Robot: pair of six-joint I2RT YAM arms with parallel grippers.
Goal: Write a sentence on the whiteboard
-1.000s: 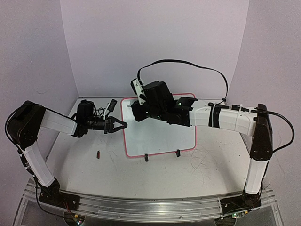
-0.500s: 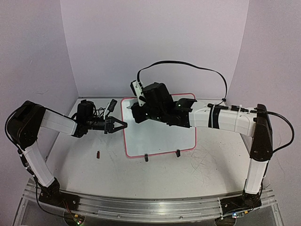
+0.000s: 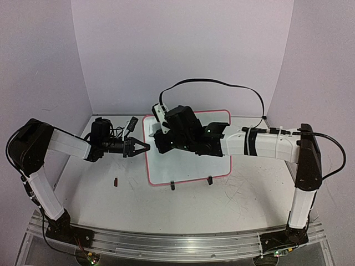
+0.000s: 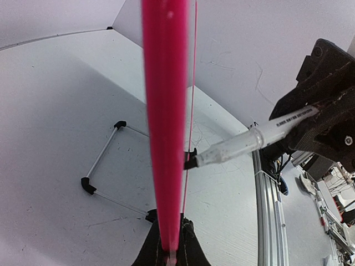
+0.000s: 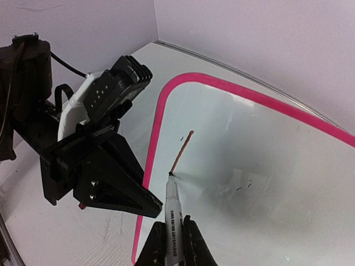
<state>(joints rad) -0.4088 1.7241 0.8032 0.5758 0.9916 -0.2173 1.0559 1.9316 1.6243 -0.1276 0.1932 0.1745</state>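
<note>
Top external view: the whiteboard [image 3: 188, 163] stands on the table [image 3: 222, 205], mid-table between the two arms. It has a pink frame and two black clip feet [image 3: 172, 185] on its bottom edge. The left gripper [image 3: 142, 147] sits at the board's left edge, jaws closed on the frame. The right gripper [image 3: 160, 137] hangs over the board's upper left part. Its jaws are hard to make out from here. A small red-and-black object [image 3: 115, 181] lies on the table left of the board, apart from it. No writing is readable on the board at this range.

Left wrist view: the left gripper [image 4: 169, 252] has its jaws clamped on the whiteboard's frame [image 4: 164, 111], seen edge-on as a thick pink bar. The marker [image 4: 244, 145] comes in from the right, held by the right gripper [image 4: 316, 119], black tip down near the frame. There is dark print on the marker barrel, too small to read. A thin wire stand with black ends [image 4: 102, 160] shows left of the frame.

Right wrist view: the right gripper [image 5: 175, 244] has its jaws shut on the marker [image 5: 173, 213], whose tip touches the whiteboard [image 5: 249, 166] near its left frame. The label on the barrel is blurred and unreadable. A thin reddish-brown line [image 5: 183, 149] slants up from the tip. I can't tell whether it is ink or a reflection. A few tiny dark specks are nearby, but no legible words. The left gripper [image 5: 151, 206] pinches the left frame just beside the tip.
</note>
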